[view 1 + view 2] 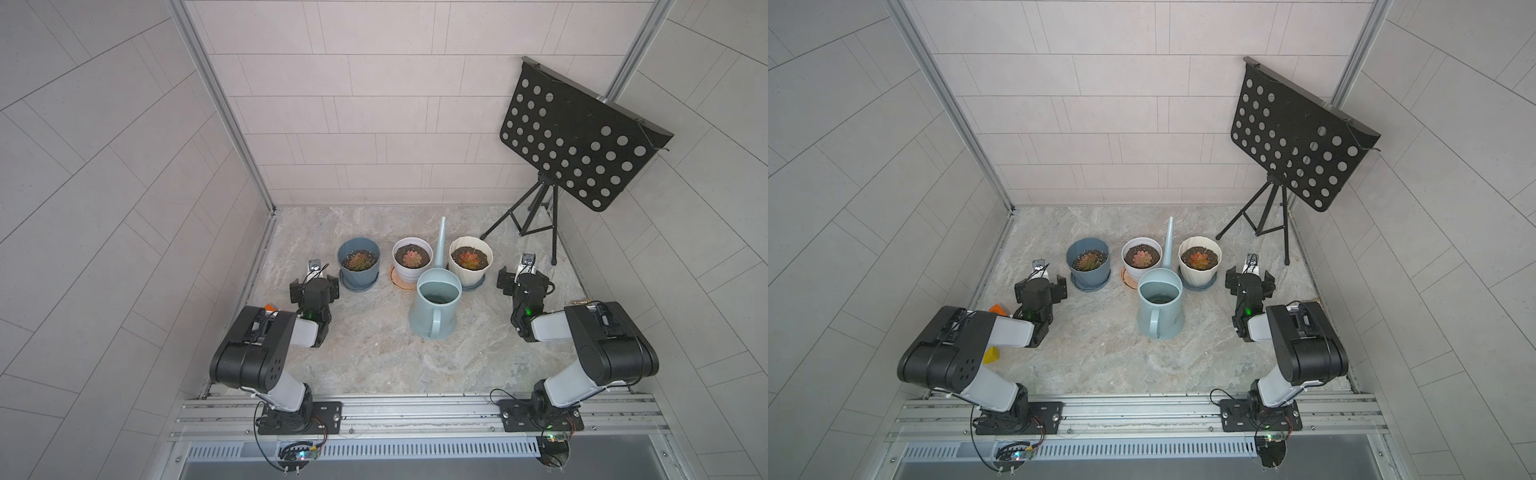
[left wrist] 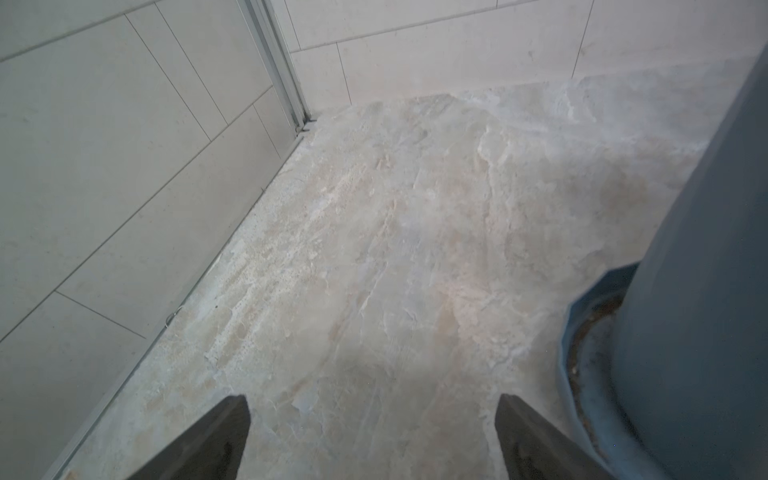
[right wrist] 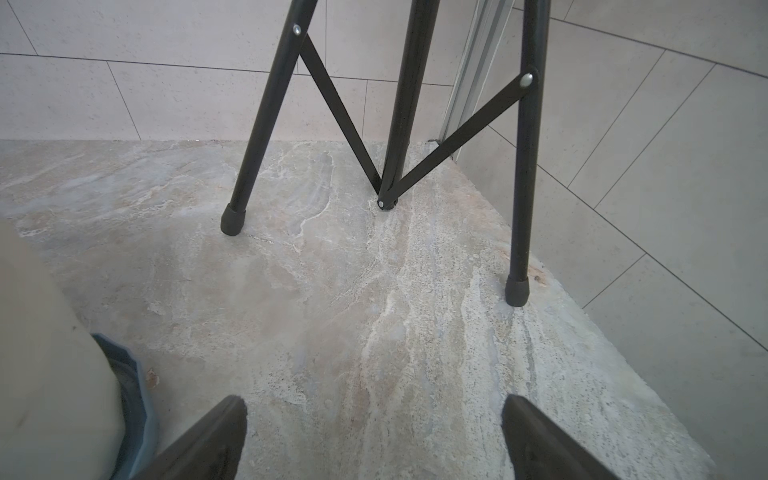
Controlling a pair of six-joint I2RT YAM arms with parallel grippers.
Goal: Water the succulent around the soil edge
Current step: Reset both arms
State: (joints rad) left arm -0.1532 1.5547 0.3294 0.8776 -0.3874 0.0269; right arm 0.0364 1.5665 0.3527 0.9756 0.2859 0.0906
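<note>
Left end effector (image 2: 372,399) and right end effector (image 3: 372,398), jaws apart, empty, flank three potted succulents (image 1: 412,257) behind the watering can (image 1: 434,316).

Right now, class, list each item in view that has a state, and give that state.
watering can: upright, partly filled, unheld
blue pot: upright, planted
white pot: upright, planted
cream pot: upright, planted
left hand: open, empty
right hand: open, empty
music stand: standing, desk tilted
</note>
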